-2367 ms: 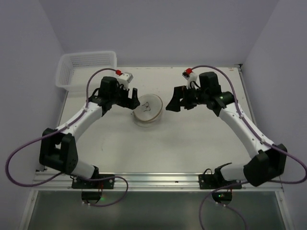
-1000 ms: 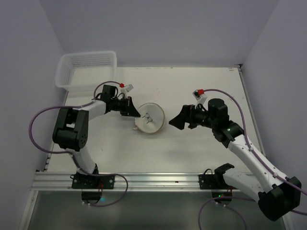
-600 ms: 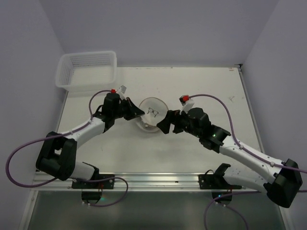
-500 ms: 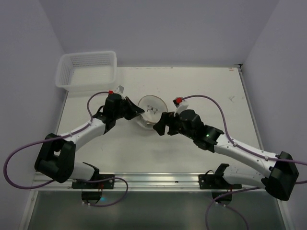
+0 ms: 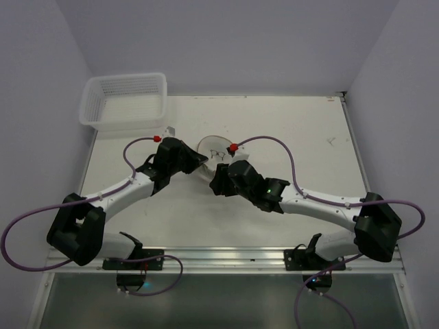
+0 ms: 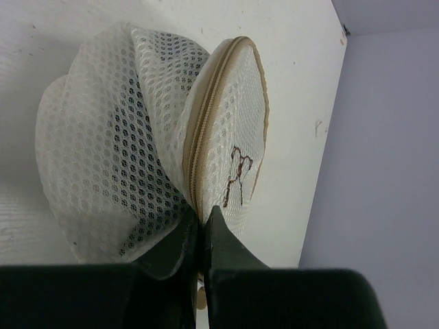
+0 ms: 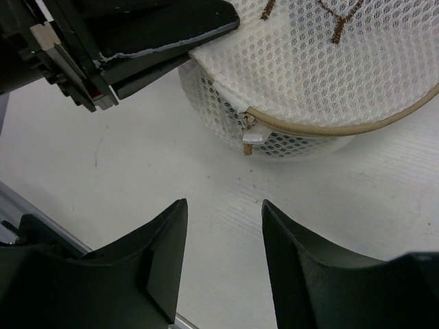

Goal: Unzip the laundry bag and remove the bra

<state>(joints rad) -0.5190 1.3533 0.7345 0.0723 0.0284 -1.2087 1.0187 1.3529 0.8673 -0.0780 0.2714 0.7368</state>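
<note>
The laundry bag (image 6: 110,151), a round white mesh pouch with a beige zipper rim (image 6: 199,130) and a dark pictogram (image 6: 236,175), stands tilted on edge at mid-table (image 5: 214,145). My left gripper (image 6: 204,218) is shut on the bag's rim from the left (image 5: 198,160). My right gripper (image 7: 223,204) is open just in front of the bag (image 5: 217,181), with only bare table between its fingers. The white zipper pull (image 7: 252,136) hangs off the rim a short way beyond its fingertips. The left gripper's fingers (image 7: 158,34) show clamped on the bag (image 7: 329,75). The bra is hidden.
A white plastic mesh basket (image 5: 123,99) stands at the back left corner. Purple cables (image 5: 267,144) loop over both arms. A metal rail (image 5: 226,257) runs along the near table edge, and walls close in on three sides.
The right arm has swung left and in to the bag's front, its jaws narrowing. The left gripper has shut on the bag's rim.
</note>
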